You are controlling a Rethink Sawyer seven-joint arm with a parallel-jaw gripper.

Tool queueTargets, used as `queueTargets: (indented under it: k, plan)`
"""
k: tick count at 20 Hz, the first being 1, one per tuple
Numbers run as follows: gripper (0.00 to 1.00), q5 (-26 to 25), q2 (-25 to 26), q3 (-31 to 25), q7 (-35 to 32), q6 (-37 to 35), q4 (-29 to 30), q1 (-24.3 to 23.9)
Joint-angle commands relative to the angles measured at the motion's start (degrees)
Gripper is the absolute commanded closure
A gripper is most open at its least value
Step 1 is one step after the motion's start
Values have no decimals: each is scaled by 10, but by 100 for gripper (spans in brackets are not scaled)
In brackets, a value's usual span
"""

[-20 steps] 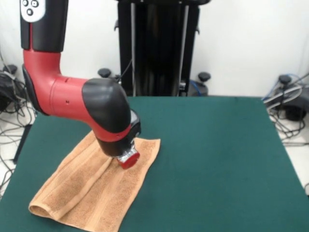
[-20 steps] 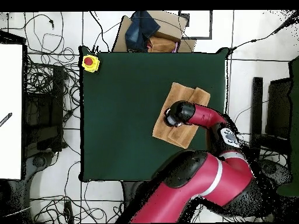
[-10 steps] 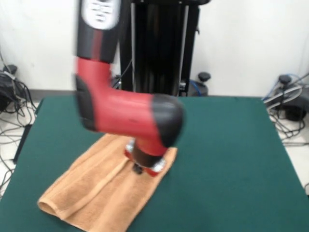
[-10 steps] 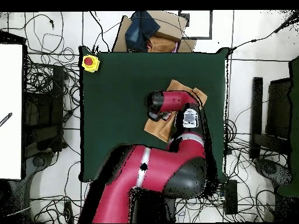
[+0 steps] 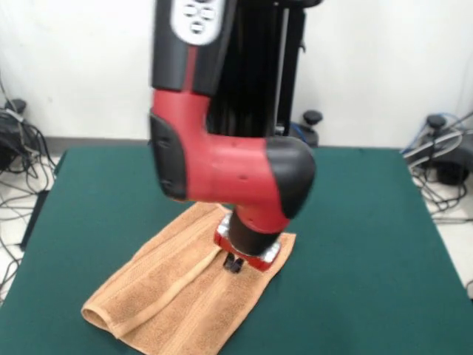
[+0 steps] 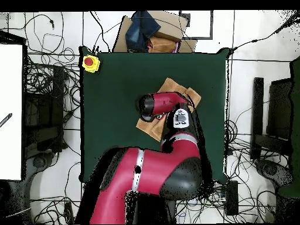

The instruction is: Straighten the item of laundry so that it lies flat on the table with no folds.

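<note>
The light-brown towel point(image 5: 166, 296) lies on the dark green table point(image 5: 355, 222), folded along its length, with a rolled fold at its near left end. My gripper point(image 5: 233, 263) points down at the towel's far right part, close to its corner. Its short black fingers are pinched together on the cloth. In the overhead view the arm covers the gripper and the middle of the towel point(image 6: 180, 91); only the towel's ends show on the table point(image 6: 111, 105).
A yellow box with a red button point(image 6: 89, 62) sits at one table corner. A cardboard box with dark cloth point(image 6: 153, 32) stands beyond the table edge. The black pedestal point(image 5: 244, 81) stands behind the table. Cables lie on the floor around it.
The arm has swung to the right in the front view. The gripper has moved that way, and the towel has slid with it towards the table's middle.
</note>
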State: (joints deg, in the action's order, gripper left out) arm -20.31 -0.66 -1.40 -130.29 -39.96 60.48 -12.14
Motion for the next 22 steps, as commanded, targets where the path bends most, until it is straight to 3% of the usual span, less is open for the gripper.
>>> queueTargets:
  k: [1, 4, 8, 16, 22]
  plan:
    - [100, -14, 53, -117, 91, 127, 132, -61]
    - [100, -33, 51, -96, 78, 106, 114, -52]
    - [100, -40, 44, -125, 78, 155, 145, -89]
    - [100, -7, 82, -195, 26, 216, 112, -87]
    - [100, 9, 92, -211, -12, 243, 94, -72]
